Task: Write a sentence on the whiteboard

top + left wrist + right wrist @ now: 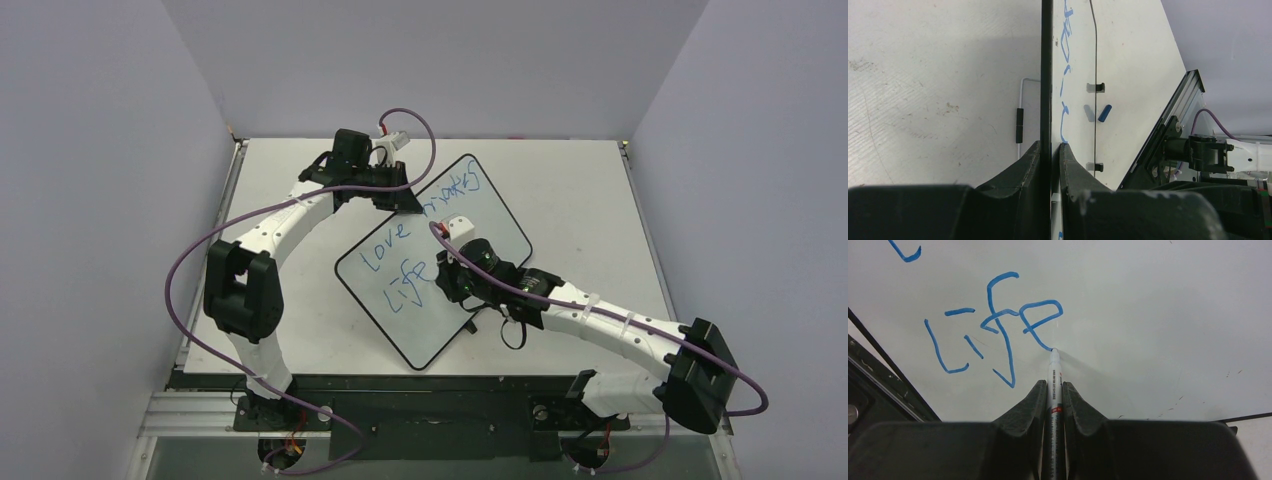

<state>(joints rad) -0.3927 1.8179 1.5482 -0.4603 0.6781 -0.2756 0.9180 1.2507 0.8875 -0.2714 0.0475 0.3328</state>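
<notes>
We are pinching the marker [1054, 372] in the right gripper [1054, 386], tip touching the whiteboard [1158, 310] at the end of the sentence [995, 322] — in the wrist view, bare board is lying toward three o'clock; the left gripper [1050, 148] is clamping its rim.

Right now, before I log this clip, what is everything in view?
whiteboard: one, white with a black rim, lying angled mid-table.
sentence: blue handwriting, "love makes" over "life", on the whiteboard.
marker: one, white barrel, tip on the board at the end of the "e" in "life".
cap: one, small, blue, on the table past the board's edge.
table: one, matte white, under everything.
cables: two, purple, one along each arm.
left fingers: black, shut on the whiteboard's far-left rim.
right fingers: black, shut on the marker.
</notes>
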